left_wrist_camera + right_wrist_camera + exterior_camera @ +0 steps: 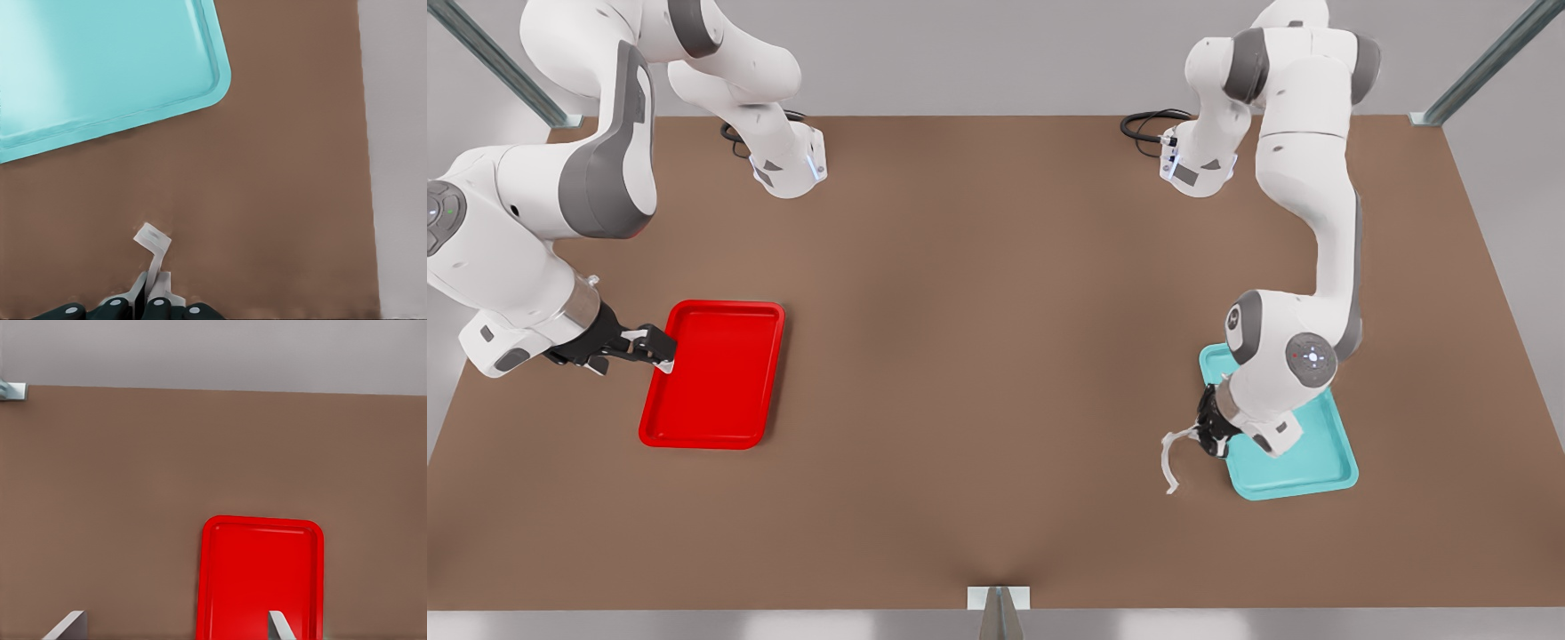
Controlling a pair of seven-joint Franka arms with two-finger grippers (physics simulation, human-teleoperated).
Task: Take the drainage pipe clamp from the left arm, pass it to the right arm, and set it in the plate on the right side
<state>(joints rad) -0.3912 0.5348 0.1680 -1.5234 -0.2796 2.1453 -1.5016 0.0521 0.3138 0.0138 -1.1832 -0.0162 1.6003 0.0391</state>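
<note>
The drainage pipe clamp (1172,455), a thin white half-ring strip, hangs above the table just off the teal tray (1303,467) toward the table's middle. My left gripper (1202,434), on the front view's right, is shut on the clamp's upper end. In the left wrist view the clamp (153,248) sticks out from between the left gripper (153,293) fingers, with the teal tray (100,67) beyond. The plate (713,378), a bright red tray, lies on the front view's left. My right gripper (656,347) stands open at its outer edge, holding nothing. In the right wrist view the plate (260,577) lies ahead of the right gripper (175,627).
The two arm bases (787,164) (1196,164) stand at the table's back with black cables beside them. Bare brown tabletop (996,356) stretches between the two trays. A metal bracket (998,600) sits at the middle of the front edge.
</note>
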